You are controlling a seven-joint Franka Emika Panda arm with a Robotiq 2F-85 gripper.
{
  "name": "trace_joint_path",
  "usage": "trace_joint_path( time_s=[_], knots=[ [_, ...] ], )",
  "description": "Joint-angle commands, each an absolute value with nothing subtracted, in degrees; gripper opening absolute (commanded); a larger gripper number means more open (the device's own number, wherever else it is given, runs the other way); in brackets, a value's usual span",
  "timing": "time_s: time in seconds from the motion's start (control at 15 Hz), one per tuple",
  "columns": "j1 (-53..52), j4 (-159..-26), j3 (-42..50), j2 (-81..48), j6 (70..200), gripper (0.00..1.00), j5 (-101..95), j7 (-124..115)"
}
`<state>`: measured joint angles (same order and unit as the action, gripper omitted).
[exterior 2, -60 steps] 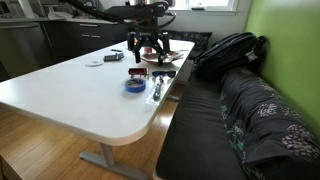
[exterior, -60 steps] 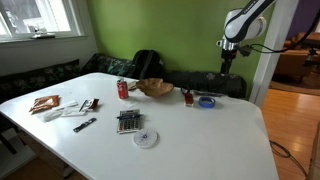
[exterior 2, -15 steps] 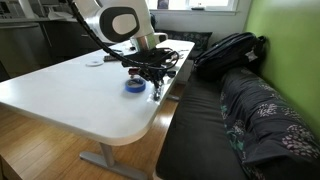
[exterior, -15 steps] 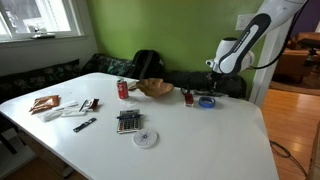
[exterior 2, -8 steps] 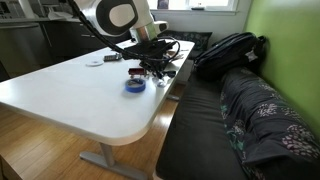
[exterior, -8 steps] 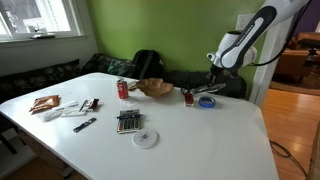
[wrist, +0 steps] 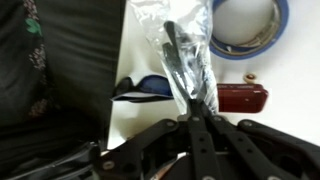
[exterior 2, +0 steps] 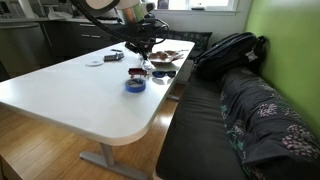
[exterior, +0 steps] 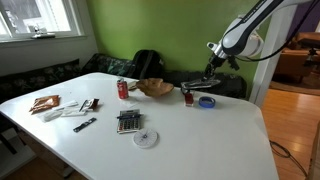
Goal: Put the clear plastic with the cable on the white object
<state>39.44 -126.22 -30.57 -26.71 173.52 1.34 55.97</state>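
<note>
In the wrist view my gripper (wrist: 193, 104) is shut on the clear plastic with the cable (wrist: 180, 45), a crinkled see-through bag with a dark cable inside that sticks out beyond the fingertips. In both exterior views the gripper (exterior: 212, 68) (exterior 2: 143, 52) hangs in the air above the table's far end, to one side of the blue tape roll (exterior: 206, 101) (exterior 2: 135, 85). A flat round white object (exterior: 146, 138) lies on the table next to the dark calculator (exterior: 128, 121), well away from the gripper.
Below the gripper lie a small dark red thing (wrist: 240, 97) and a dark blue thing (wrist: 145, 87). Further along the table (exterior: 200, 140) are a wooden bowl (exterior: 155, 88), a red can (exterior: 123, 89) and papers (exterior: 70, 112). A bench with a black backpack (exterior 2: 230, 50) runs beside the table.
The gripper has moved sideways and ended slightly lower, and has gone from open to shut, with the plastic in it.
</note>
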Motion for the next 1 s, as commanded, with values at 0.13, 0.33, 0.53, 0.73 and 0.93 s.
trace_joint_path(
  time_s=[0.13,0.33,0.53,0.73,0.93],
  knots=[
    [48.5,-135.4,-45.2,-26.0,169.9,0.0,2.2,67.5],
    [49.3,-138.6,-48.1,-26.0,165.0,0.0,1.6,70.7],
    [46.5,-138.0,-46.4,-26.5,166.9,0.01,2.9,69.7],
    [46.9,-138.0,-46.5,-26.4,166.5,0.01,3.0,70.5],
    [37.0,-140.1,-42.5,-25.1,172.9,0.0,2.0,63.3]
  ],
)
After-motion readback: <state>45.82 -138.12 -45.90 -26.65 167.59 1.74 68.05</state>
